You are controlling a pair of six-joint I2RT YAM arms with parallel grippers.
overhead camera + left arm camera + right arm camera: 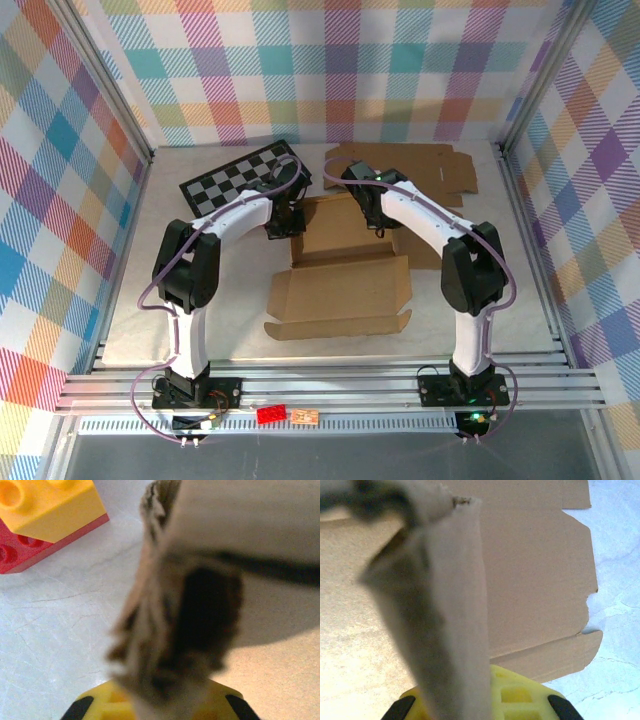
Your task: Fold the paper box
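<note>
Currently the paper box (pixel 345 285) sits mid-table (pixel 130 320), near flap laid out flat toward the arm bases, far side half raised. Both arms reach in over its far end. The right gripper (pixel 377 218) is closed tight on a doubled-over wall of the box (pixel 445 610), which runs straight up its wrist view. The left gripper (pixel 283 222) is at the far-left wall; a frayed cardboard edge (pixel 190 605) blocks its camera, and its jaws are nearly closed on it. A yellow brick (pixel 45 505) sits on a red brick (pixel 20 555) beside it. The checkered mat (pixel 235 178) and a flat cardboard sheet (pixel 415 165) lie further back.
</note>
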